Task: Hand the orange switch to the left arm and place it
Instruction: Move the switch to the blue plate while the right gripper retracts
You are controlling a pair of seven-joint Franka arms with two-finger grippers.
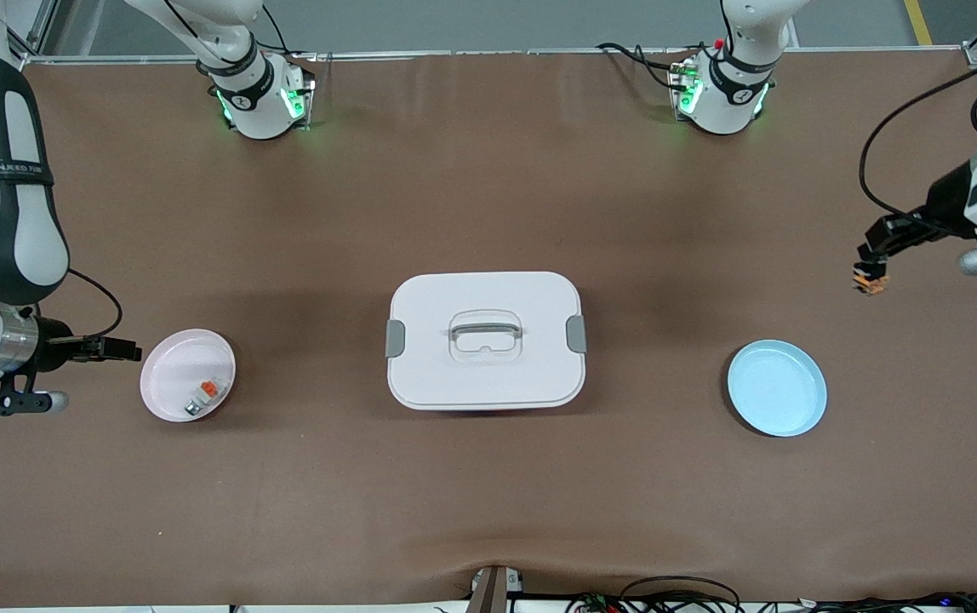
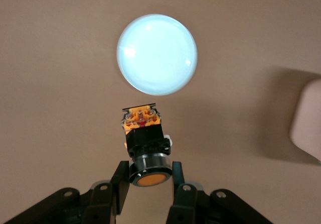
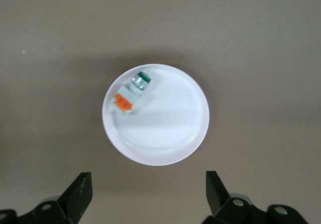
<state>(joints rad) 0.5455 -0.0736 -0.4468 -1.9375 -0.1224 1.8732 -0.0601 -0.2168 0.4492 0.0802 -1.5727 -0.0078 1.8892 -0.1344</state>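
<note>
My left gripper (image 1: pixel 871 266) is shut on the orange switch (image 1: pixel 870 282), a black part with orange ends, and holds it in the air over bare table at the left arm's end. In the left wrist view the switch (image 2: pixel 144 136) hangs between the fingers of the gripper (image 2: pixel 149 176), with the blue plate (image 2: pixel 157 54) above it in the picture. The white box (image 1: pixel 486 340) stands closed at the table's middle, well away from both grippers. My right gripper (image 1: pixel 124 349) is open and empty beside the pink plate (image 1: pixel 172 364); its jaws stand wide apart in the right wrist view (image 3: pixel 148 194).
The blue plate (image 1: pixel 776 387) lies empty between the box and the left arm's end. The pink plate (image 3: pixel 165 128) holds a whitish-silver piece with an orange tab (image 3: pixel 129 94), which also shows in the front view (image 1: pixel 202 398). A corner of the box (image 2: pixel 307 121) shows in the left wrist view.
</note>
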